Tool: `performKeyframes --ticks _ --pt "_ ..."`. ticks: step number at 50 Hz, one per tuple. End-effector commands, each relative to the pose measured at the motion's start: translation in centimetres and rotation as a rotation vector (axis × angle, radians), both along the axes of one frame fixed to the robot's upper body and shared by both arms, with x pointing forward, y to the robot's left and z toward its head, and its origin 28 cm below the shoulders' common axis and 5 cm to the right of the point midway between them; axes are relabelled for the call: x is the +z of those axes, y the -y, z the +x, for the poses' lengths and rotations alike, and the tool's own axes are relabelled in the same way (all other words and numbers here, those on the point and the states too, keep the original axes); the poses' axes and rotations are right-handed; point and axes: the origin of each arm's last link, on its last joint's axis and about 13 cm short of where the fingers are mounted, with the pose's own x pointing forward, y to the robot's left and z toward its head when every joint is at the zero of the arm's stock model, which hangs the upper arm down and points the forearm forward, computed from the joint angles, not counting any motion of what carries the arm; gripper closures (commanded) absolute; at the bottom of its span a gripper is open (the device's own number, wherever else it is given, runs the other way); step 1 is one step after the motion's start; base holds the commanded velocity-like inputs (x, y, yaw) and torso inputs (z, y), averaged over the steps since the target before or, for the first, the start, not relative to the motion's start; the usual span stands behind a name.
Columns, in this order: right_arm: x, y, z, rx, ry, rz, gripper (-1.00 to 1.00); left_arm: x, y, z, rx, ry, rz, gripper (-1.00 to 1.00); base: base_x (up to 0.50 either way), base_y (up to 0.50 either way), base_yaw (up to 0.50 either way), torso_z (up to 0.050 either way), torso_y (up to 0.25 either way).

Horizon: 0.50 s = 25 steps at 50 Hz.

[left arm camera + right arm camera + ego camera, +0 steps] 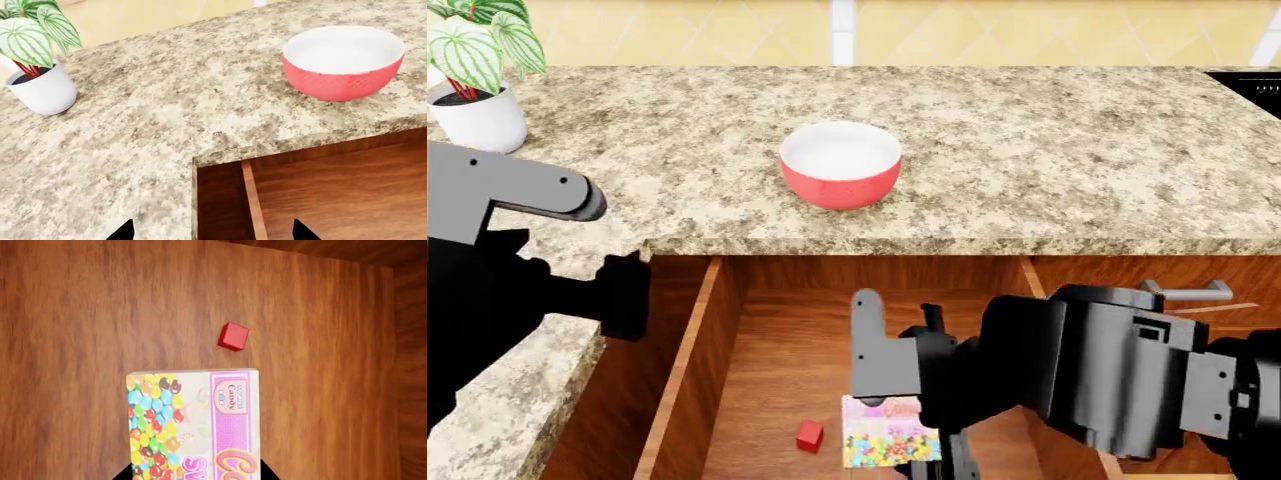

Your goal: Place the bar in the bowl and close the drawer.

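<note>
The pink speckled bar (193,425) sits between the two fingertips of my right gripper (193,476), which is shut on it. In the head view the bar (888,435) hangs low inside the open reddish-brown drawer (761,370), in front of my right arm. The bowl (841,165), red outside and white inside, stands empty on the countertop behind the drawer. My left gripper (213,232) is open with nothing in it, over the counter edge at the drawer's (347,190) left corner, with the bowl (343,65) beyond it.
A tiny red cube (810,435) lies on the drawer floor beside the bar. A potted plant (474,90) stands at the counter's far left. A smaller drawer with a silver handle (1188,292) is at the right. The granite countertop (1028,150) overhangs the drawer's back.
</note>
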Motion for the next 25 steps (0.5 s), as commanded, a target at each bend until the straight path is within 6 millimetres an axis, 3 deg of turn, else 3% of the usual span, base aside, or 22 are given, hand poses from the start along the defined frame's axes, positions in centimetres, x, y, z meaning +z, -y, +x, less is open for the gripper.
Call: performKeyframes --ticks 1,12,19,25 --pt "7.0 0.7 -1.8 -0.029 0.144 0.083 1.00 3.2 -0.1 1.0 0.015 0.057 -0.046 -1.00 0.00 0.00 0.00 0.000 0.000" --pt "13.8 0.2 -1.5 -0.104 0.275 0.188 1.00 8.0 -0.2 3.3 0.044 0.120 -0.092 -1.00 0.00 0.00 0.00 0.000 0.000" --pt "18.9 -0.4 0.2 -0.180 0.362 0.275 1.00 11.3 0.1 5.7 0.070 0.166 -0.121 -1.00 0.00 0.00 0.00 0.000 0.000" --pt "21.3 -1.0 2.3 -0.254 0.407 0.340 1.00 13.3 -0.1 8.2 0.121 0.195 -0.143 -1.00 0.00 0.00 0.00 0.000 0.000"
